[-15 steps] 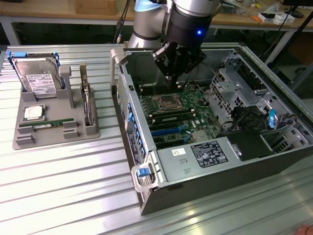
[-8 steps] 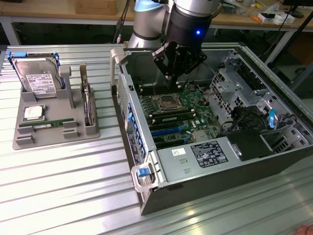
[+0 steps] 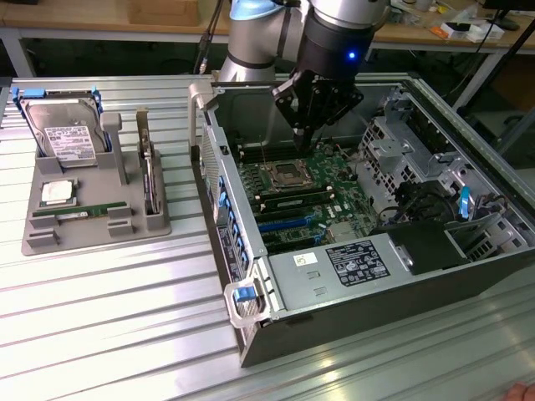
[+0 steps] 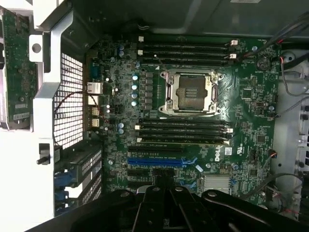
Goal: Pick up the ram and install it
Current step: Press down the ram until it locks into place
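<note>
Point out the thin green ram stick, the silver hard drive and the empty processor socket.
Thin green ram stick (image 3: 84, 212), exterior view, middle of its top edge.
Silver hard drive (image 3: 67, 134), exterior view, its label.
Empty processor socket (image 4: 190, 92), wrist view, its centre.

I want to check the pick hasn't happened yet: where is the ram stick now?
In the exterior view the ram lies flat in the grey holder at that view's left, just below the silver processor chip, outside the computer case.
</note>
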Controlling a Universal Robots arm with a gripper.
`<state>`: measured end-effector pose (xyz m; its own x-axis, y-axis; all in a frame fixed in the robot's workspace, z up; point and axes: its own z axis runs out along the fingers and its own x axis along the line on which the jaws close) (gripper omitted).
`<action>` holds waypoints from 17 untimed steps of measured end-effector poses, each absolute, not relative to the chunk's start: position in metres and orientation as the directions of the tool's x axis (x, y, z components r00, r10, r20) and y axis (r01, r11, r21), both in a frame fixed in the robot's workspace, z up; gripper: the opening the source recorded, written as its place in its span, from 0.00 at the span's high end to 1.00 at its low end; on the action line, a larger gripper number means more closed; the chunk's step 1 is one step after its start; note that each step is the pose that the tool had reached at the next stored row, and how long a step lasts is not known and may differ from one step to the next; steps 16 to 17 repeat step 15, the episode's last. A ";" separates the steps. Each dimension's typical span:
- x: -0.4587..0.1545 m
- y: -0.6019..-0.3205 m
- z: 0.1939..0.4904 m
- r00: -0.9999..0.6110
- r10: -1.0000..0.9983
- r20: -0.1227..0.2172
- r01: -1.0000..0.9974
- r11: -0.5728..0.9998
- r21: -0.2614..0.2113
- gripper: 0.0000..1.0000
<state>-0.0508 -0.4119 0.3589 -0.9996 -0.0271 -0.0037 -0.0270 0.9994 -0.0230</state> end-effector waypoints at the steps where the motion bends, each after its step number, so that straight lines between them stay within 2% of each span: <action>1: -0.049 -0.412 0.359 -1.000 -0.027 -0.004 -0.027 0.999 -0.023 0.89; 17: -0.027 -0.411 0.359 -1.000 -0.027 -0.004 -0.027 0.999 -0.023 0.89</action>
